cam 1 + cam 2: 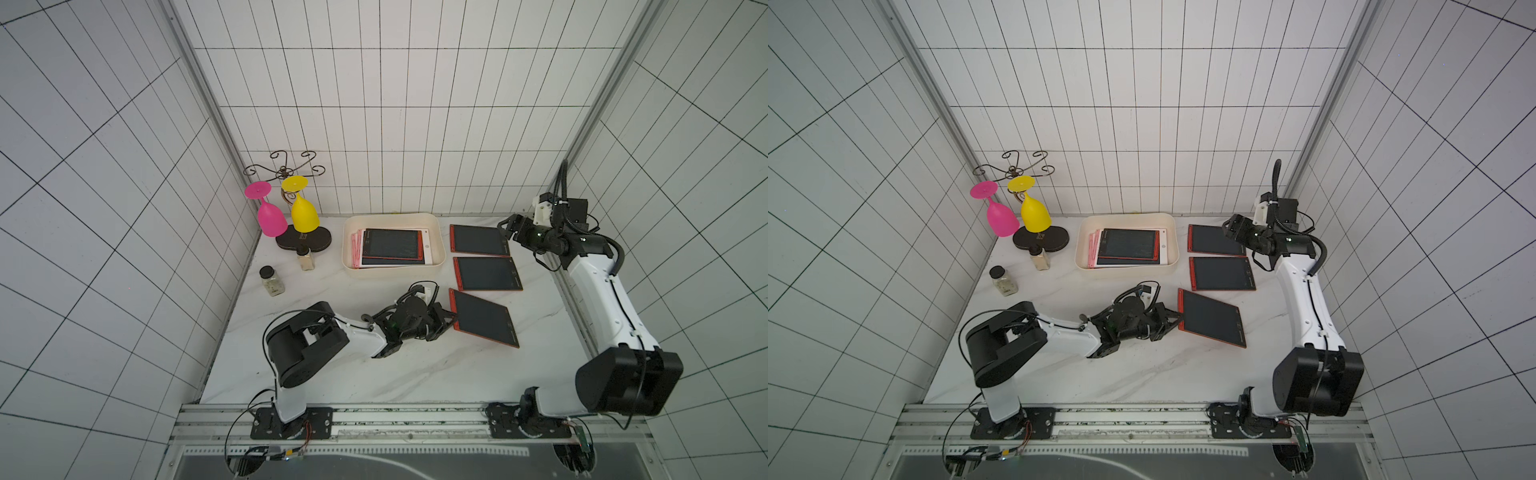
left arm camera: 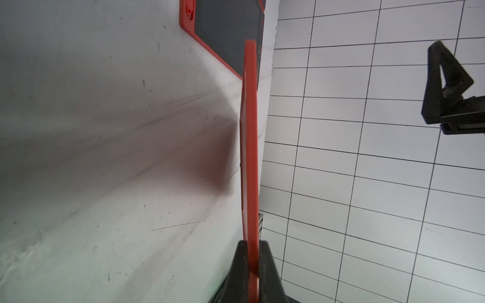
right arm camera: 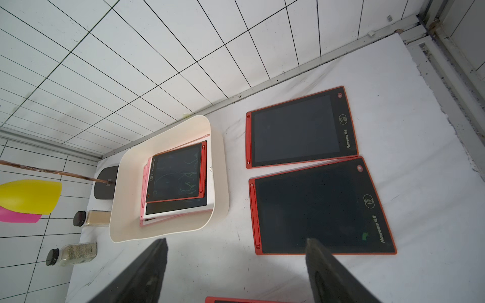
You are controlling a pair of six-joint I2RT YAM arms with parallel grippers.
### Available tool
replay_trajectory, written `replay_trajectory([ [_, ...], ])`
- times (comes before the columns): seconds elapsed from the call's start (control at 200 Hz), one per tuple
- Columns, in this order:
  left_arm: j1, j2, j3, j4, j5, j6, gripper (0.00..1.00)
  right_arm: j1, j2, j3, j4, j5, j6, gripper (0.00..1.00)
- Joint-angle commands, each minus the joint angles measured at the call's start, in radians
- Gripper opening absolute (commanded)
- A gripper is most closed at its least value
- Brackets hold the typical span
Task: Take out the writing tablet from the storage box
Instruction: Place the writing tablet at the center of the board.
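The left gripper (image 1: 451, 321) is clenched on the short end of a flat red-framed writing tablet with a dark screen (image 1: 485, 319). In the left wrist view its black fingers (image 2: 270, 265) pinch that tablet (image 2: 250, 157) edge-on, with a shadow on the white marbled tabletop (image 1: 374, 374) beneath. The tablet reaches out from the gripper towards the right arm, tilted and clear of the box; whether its outer end touches the tabletop I cannot tell.

Beyond this gripper a second red-framed tablet (image 1: 487, 273) lies flat. Just past it, across a narrow gap, lies a third red-framed tablet (image 1: 478, 240). The right gripper (image 1: 508, 230) hangs over the third tablet's outer end, jaws spread wide and empty.

To the right gripper's left, and beyond the left gripper, stands the shallow cream-white plastic storage box (image 1: 395, 272). In it lies a stack: a red-framed tablet with faint green scribbles (image 3: 175, 174) on top, a white-framed tablet (image 3: 181, 208) under it, and pink-framed tablets (image 1: 355, 249) lowest. Further left of the box stand a small dark-capped glass jar of pale powder (image 1: 306, 259) and a second jar of speckled grains (image 1: 272, 282).
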Motion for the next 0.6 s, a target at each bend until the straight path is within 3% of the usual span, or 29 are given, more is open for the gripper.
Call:
replay_trajectory([
  [0.0, -0.019, 0.045, 0.069, 0.128, -0.089, -0.043, 0.00, -0.017, -0.018, -0.050, 0.020, -0.040, -0.016, 0.84],
  [0.205, -0.035, 0.203, 0.127, 0.238, -0.101, -0.122, 0.00, -0.035, -0.016, -0.079, 0.035, -0.062, -0.019, 0.84],
  [0.595, -0.042, 0.316, 0.217, 0.162, -0.104, -0.118, 0.00, -0.048, -0.001, -0.090, 0.058, -0.088, -0.013, 0.83],
])
